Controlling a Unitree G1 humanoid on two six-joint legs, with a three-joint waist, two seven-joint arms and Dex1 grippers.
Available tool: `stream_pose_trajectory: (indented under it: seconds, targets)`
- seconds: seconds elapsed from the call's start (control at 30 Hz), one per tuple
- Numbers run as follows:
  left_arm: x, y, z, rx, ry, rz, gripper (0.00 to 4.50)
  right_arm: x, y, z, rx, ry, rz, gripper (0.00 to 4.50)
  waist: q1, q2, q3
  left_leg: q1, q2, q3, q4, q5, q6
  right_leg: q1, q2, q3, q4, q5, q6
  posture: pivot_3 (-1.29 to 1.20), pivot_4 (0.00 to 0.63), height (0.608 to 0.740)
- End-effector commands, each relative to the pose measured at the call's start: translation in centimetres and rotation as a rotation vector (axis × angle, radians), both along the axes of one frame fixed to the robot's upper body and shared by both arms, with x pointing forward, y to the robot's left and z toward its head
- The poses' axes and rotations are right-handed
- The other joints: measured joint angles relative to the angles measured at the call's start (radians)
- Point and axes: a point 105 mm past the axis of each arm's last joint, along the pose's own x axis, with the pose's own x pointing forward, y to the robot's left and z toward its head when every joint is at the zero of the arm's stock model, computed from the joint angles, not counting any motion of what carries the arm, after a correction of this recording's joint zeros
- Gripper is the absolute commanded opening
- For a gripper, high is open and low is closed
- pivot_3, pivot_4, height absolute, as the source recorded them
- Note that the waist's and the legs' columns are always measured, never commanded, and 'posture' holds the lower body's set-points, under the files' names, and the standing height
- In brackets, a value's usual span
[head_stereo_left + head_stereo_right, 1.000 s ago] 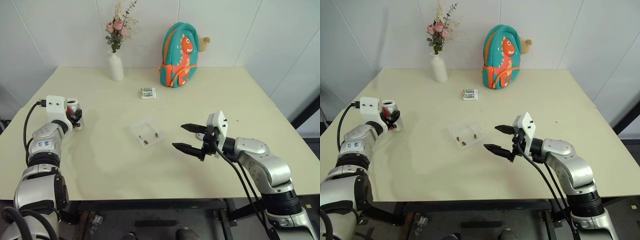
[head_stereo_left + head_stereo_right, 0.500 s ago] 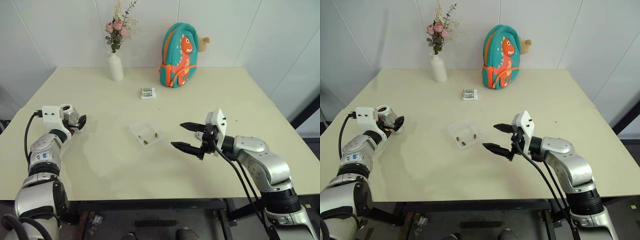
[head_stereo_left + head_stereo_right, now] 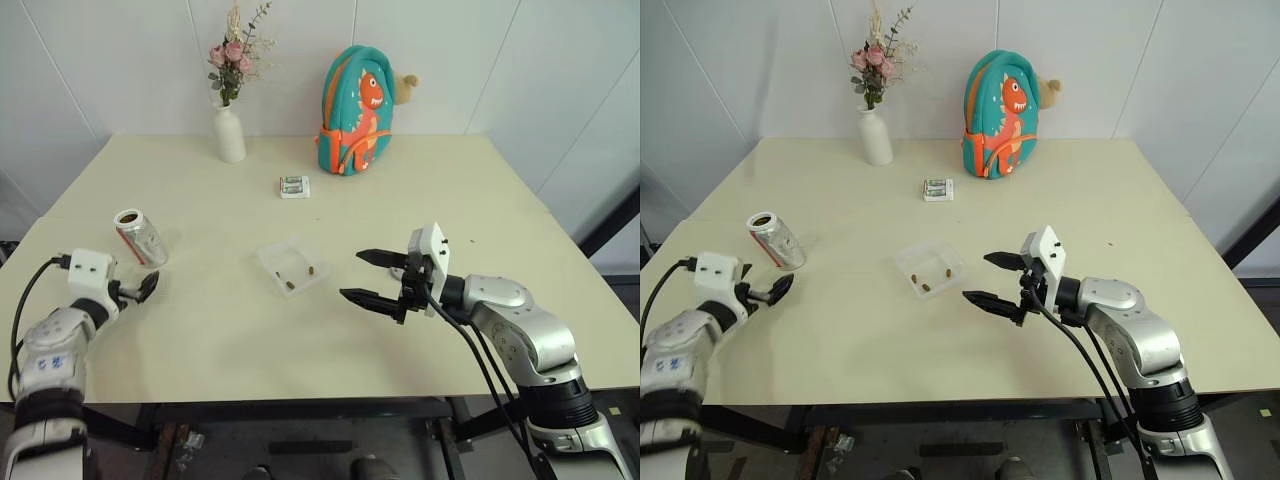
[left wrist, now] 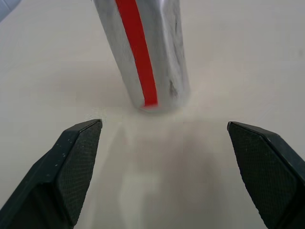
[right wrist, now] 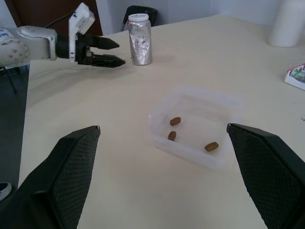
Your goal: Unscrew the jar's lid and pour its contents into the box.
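The jar (image 3: 139,238) is seen standing on the bench (image 3: 200,330) near its left edge, its mouth uncapped and its body apparently tilted slightly. The left claw (image 3: 143,287) is held just short of it, fingers spread and empty. Three brown pieces (image 5: 175,121) are seen lying inside the clear box (image 3: 294,265) at mid-bench. The right claw (image 3: 366,277) is held spread wide beside the box, gripping nothing.

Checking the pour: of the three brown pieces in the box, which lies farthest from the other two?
The piece nearest the box's right wall; the other two lie close together.
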Motion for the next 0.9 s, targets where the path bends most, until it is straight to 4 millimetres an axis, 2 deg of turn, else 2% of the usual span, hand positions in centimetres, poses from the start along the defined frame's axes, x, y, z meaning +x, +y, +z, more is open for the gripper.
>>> stream_pose_trajectory:
  seconds: [0.03,0.13,0.23,0.27,0.33,0.47,0.6,0.67,0.9]
  targets:
    - [-1.8,0.2,4.2,0.208,-0.111,0.035,4.49,-0.8,-0.5,1.3,0.031,-0.046,0.035,4.5,0.001,0.0,0.0,0.001,0.0,0.0,0.0,0.0,0.0,0.001,0.0,0.0,0.0,0.0,0.0,0.0,0.15,0.74]
    - [-3.3,-0.8,4.8,0.242,-0.1,-0.038,4.49,-1.0,-1.2,1.0,-0.005,-0.047,0.049,4.5,0.001,0.0,0.0,0.004,0.0,0.001,0.0,0.0,0.0,0.004,0.0,0.0,-0.002,-0.002,-0.003,0.0,0.15,0.74]
    - [-4.8,-6.0,5.4,0.35,-0.102,-0.394,4.49,-0.8,-2.1,1.3,-0.025,-0.078,0.041,4.5,0.001,0.0,0.0,0.005,0.001,0.002,-0.002,0.0,0.0,0.007,0.0,0.001,-0.01,-0.007,-0.019,0.0,0.15,0.74]
    - [-5.2,-7.5,5.8,0.344,-0.132,-0.502,4.49,-0.7,-2.4,1.3,-0.046,-0.096,0.042,4.5,0.001,0.0,0.0,0.006,0.001,0.003,-0.002,0.0,0.0,0.01,0.0,0.001,-0.014,-0.006,-0.02,0.0,0.15,0.74]
    - [-5.4,-8.8,6.1,0.315,-0.148,-0.619,4.49,-0.8,-2.8,0.9,-0.09,-0.125,0.049,4.5,0.001,0.0,0.0,0.01,0.001,0.003,-0.005,0.0,0.0,0.017,-0.001,0.001,-0.025,-0.003,-0.022,0.0,0.15,0.74]
    - [-5.7,-11.0,5.9,0.36,-0.07,-0.844,4.49,-0.7,-3.8,-0.4,-0.192,-0.19,0.054,4.5,0.0,0.0,-0.001,0.009,0.002,0.007,-0.012,0.001,0.002,0.018,-0.002,0.002,-0.037,0.002,-0.024,0.0,0.15,0.74]
    - [-4.7,-12.3,7.0,0.369,-0.105,-0.912,4.49,-0.8,-5.2,-0.5,-0.207,-0.154,0.055,4.5,0.001,0.0,-0.001,0.008,0.002,0.008,-0.016,0.001,0.002,0.016,-0.002,0.002,-0.037,0.004,-0.018,0.0,0.15,0.74]
    - [-4.7,-12.4,7.0,0.395,-0.11,-0.931,4.49,-1.1,-5.5,-0.4,-0.22,-0.161,0.048,4.5,-0.002,0.0,-0.001,0.008,0.002,0.008,-0.016,-0.001,0.003,0.014,-0.002,0.002,-0.032,0.008,-0.002,0.0,0.15,0.74]
    - [-4.4,-12.0,6.5,0.348,-0.084,-0.914,4.49,-1.1,-6.8,0.9,-0.183,-0.183,-0.027,4.5,-0.002,0.0,0.0,0.009,0.004,0.007,-0.017,-0.004,0.005,0.009,0.001,0.002,-0.024,0.001,-0.002,0.0,0.15,0.74]
